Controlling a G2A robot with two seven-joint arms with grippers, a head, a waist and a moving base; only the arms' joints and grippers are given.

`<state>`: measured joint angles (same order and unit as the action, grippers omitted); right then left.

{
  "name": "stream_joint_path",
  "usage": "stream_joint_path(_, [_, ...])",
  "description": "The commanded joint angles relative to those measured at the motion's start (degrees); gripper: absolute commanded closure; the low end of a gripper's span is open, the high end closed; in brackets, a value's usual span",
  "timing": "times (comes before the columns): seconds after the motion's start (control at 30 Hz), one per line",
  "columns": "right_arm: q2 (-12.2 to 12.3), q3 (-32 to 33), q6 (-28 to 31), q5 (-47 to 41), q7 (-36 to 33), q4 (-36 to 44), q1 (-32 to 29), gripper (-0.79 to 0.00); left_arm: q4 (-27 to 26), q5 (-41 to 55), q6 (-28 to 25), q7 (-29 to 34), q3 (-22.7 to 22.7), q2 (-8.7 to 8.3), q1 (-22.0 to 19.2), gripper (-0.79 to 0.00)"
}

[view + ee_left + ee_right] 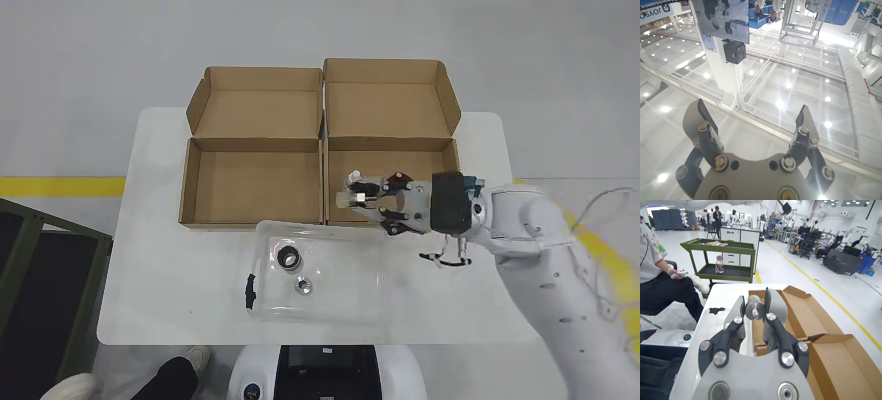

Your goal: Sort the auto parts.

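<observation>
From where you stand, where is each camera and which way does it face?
Top view: above the arms, looking down on the white table and two open brown cardboard boxes; the right gripper shows.
Left wrist view: on the left wrist, facing up at the white gridded ceiling; the open left gripper shows.
Right wrist view: on the right wrist, looking out across the table; the right gripper clamps a silver metal cylinder.
Shared: top and right wrist views both show that gripper and cylinder.

Robotics lab hall: workbenches (780, 235), office chairs (806, 247), cart (719, 249)
</observation>
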<state>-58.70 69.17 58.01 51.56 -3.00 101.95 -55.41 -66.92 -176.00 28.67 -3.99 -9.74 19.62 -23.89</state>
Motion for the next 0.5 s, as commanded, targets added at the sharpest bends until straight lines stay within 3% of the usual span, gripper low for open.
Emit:
stream_joint_path(0.0, [0.2,1.4,0.0,-0.5,1.5,-0.1,0.1,0.000,0.0,0.0,0.0,0.0,0.0,0.00,0.0,-0.785])
stream_joint_path(0.47, [1.0,9.0,0.0,-1.3,10.0,2.5,1.6,0.000,0.0,0.0,0.0,0.0,0.0,0.00,0.0,-0.785])
